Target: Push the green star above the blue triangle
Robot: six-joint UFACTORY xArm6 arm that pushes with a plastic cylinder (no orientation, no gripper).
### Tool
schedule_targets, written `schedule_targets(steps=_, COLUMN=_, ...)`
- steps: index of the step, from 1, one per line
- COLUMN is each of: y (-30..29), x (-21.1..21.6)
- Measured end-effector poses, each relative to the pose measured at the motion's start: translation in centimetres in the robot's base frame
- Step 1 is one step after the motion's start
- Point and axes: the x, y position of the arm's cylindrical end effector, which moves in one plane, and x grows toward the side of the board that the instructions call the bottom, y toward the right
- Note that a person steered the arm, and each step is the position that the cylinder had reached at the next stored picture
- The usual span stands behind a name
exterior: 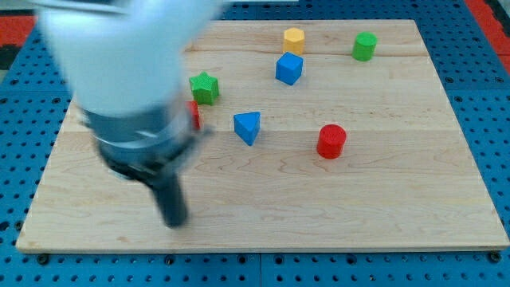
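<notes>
The green star lies on the wooden board, up and to the left of the blue triangle. A small gap separates them. My arm is a large blurred white and dark shape on the view's left. My tip moves just over the board well below and left of both blocks, touching neither. A red block is partly hidden behind the arm, just below the green star.
A blue cube and a yellow block sit near the view's top centre. A green cylinder is at the top right. A red cylinder is right of the blue triangle.
</notes>
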Motion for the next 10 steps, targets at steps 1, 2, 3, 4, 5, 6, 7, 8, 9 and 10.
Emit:
schedule_targets(steps=1, y=-4.3, x=-10.8)
schedule_targets(steps=2, y=-6.6, x=-17.6)
schedule_targets(steps=3, y=-2.5, x=-20.8)
schedule_targets(steps=4, y=2.7, x=-21.3)
schedule_targets(steps=5, y=2.4, x=-19.9)
schedule_targets(steps=6, y=6.4, x=-21.0)
schedule_targets(steps=7, y=8.7, x=-21.2)
schedule_targets(steps=8, y=10.1, x=-24.9)
schedule_targets(steps=9, y=11.8, x=-27.1)
schedule_targets(steps=10, y=12.6, x=-24.9)
